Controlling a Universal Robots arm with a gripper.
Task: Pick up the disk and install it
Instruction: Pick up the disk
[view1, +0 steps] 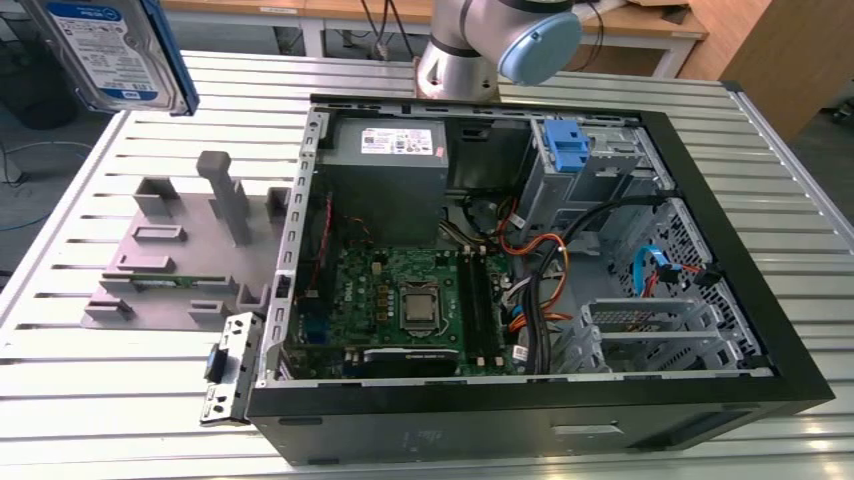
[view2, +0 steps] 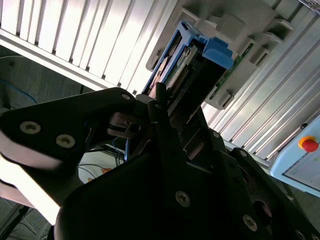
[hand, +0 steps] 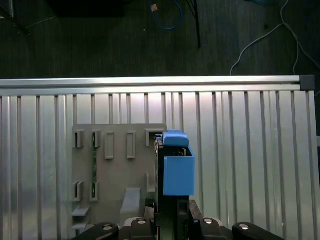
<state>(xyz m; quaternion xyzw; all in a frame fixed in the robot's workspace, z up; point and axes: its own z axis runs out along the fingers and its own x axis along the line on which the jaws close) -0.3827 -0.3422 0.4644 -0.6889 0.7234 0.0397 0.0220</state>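
1. The fingers (view2: 162, 112) are clamped on the disk (view1: 114, 50) at the end nearest the wrist. The other end, with its blue rails, sticks out free.
2. The disk hangs high at the far corner of the surface (view1: 80, 400), at the exterior view's left. It is above the grey holder (view1: 174, 250) and clear of it. In the first wrist view the disk (hand: 175, 170) is seen edge-on, over the side of the holder (hand: 115, 170).
3. Handling, as I judge it: the disk is a stiff metal block, heavy for its size, with smooth faces, and easily harmed by knocks. The plastic rails would flex, so a firm hold belongs on the metal body, not on the rails alone.
4. Edges: the holder's upright posts stand below the disk. The black rim of the case (view1: 534, 410) lies between the disk and the inside of the case.
5. Inside the case, the blue bracket (view1: 567, 145) sits far and to the exterior view's right. The power supply (view1: 387, 150) is beside it and cables (view1: 561, 260) loop nearby.
6. Room: there is open air over the surface and above the case. It looks tight only around the bracket and the cables.
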